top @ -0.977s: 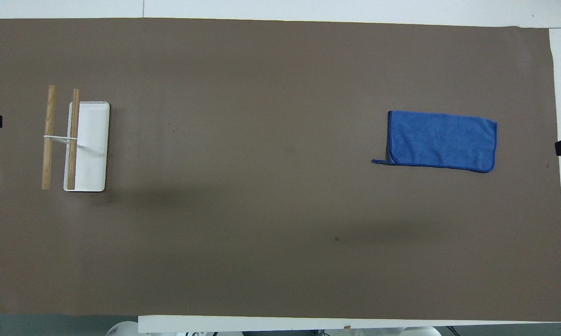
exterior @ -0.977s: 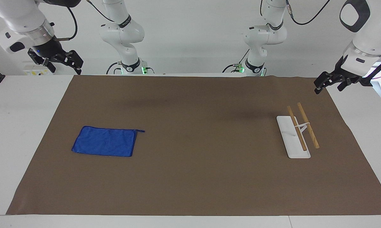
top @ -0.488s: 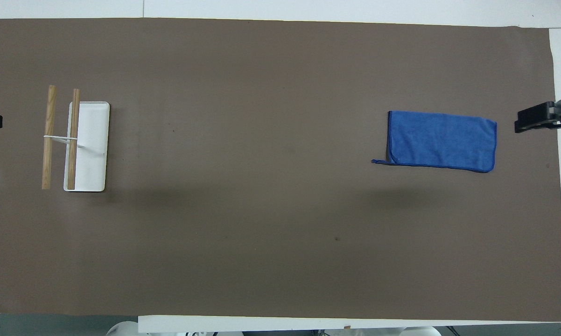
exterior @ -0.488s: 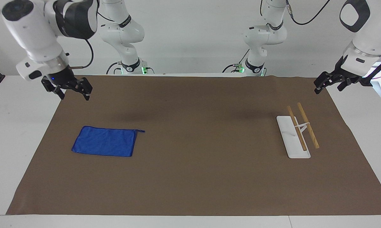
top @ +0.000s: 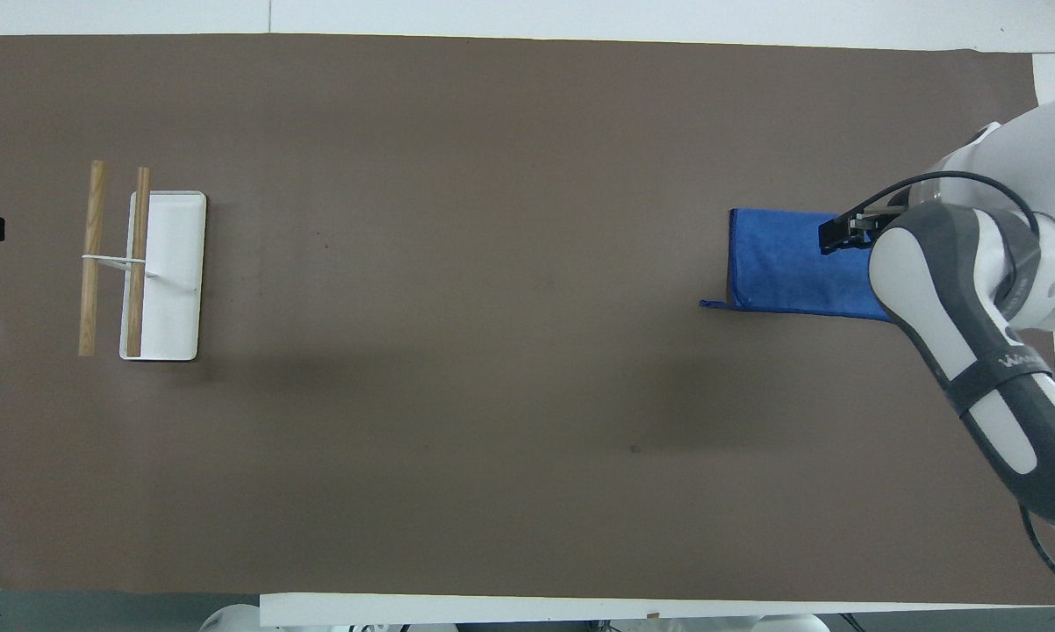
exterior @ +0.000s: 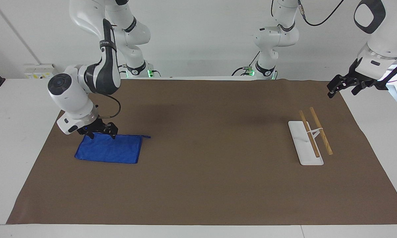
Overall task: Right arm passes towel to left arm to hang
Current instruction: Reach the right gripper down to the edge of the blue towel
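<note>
Right pincer (exterior: 101, 134) wide, still above the towel's (exterior: 111, 151) twelve-o'clock edge — left pincer (exterior: 341, 88) wide too, waiting above the rack (exterior: 306, 142).

towel (exterior: 110, 150): small royal-blue rectangle, flat on brown mat toward right arm's end of bench, slightly wrinkled, darker hem, thread tail at one corner nearer the robots
</note>
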`<action>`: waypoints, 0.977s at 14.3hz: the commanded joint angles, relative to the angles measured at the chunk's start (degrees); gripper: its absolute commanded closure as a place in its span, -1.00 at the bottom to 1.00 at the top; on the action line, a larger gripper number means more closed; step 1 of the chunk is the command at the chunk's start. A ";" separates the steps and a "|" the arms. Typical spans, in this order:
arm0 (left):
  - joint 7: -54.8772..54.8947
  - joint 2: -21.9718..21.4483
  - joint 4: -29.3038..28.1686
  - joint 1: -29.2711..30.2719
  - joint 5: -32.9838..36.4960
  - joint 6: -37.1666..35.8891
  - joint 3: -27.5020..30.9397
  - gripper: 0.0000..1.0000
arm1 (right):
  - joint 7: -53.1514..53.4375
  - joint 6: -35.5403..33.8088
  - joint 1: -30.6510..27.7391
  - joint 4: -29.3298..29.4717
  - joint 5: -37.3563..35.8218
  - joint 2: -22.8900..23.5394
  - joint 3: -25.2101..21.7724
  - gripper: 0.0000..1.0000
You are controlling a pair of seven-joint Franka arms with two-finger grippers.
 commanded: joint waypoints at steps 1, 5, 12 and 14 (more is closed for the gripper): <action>0.78 -1.47 -1.50 0.14 0.74 -0.19 -0.06 -1.00 | -0.87 2.97 -0.45 -3.84 1.01 0.11 0.02 -0.91; 0.78 -1.47 -1.59 0.14 0.74 -0.19 -0.06 -1.00 | -1.57 6.29 -0.54 -6.56 1.10 0.65 0.02 -0.83; 0.86 -1.47 -1.59 0.05 0.47 -0.28 -0.33 -1.00 | -3.42 9.21 -0.72 -9.82 1.10 0.65 0.02 -0.78; 0.95 -1.47 -1.59 0.14 0.38 -0.19 -0.33 -1.00 | -3.94 9.12 -0.89 -10.17 1.19 0.57 0.02 -0.76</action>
